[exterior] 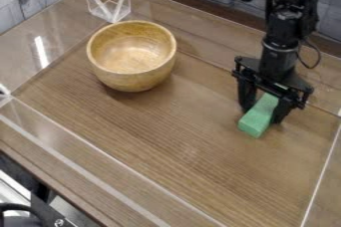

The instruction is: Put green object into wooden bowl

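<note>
The wooden bowl (pixel 132 56) sits on the brown wood-grain table (pixel 147 141), toward its far left part, upright and with nothing in it. Well to the right of the bowl, and a little nearer to me, the green block (pixel 258 118) lies flat on the table, its long side running at a slant, its near end poking out toward the front.

The black gripper (pixel 274 105) hangs straight down over that block, at the end of a dark arm (pixel 284 32) that comes in from the top right, far from the bowl. Its jaws are closed in, one finger on each side of the far end of the block. The fingers are pressed against the green, and the block rests on the table rather than being lifted.

A low clear plastic wall (pixel 54 131) runs round the table's edge, and behind the bowl, at the far left rim, a bit of clear plastic (pixel 107 5) sticks up in a forked shape.
</note>
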Tool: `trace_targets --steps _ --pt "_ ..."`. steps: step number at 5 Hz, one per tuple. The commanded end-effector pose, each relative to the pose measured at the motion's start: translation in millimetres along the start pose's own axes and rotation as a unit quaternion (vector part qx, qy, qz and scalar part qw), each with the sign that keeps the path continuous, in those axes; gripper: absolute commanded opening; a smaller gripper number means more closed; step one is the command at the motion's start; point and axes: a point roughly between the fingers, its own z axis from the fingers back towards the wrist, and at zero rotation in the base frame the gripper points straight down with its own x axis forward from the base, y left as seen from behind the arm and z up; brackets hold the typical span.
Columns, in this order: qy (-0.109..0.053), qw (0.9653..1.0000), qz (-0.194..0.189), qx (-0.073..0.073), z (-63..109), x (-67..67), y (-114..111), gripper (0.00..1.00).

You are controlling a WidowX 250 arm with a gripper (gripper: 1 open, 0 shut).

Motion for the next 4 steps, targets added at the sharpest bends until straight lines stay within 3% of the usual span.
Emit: trace_targets --steps 1,2,3,4 --pt "-0.031 0.9994 -0.012 0.001 12.6 15.2 -1 0.00" --pt "-0.035 0.9991 -0.023 -0.003 11.5 16.3 -7 1.00" --pt "-0.039 0.9992 -0.011 -0.005 14.3 11.5 -10 1.00" --pt "-0.041 0.9992 0.002 -0.005 14.6 7.9 -14 0.00"
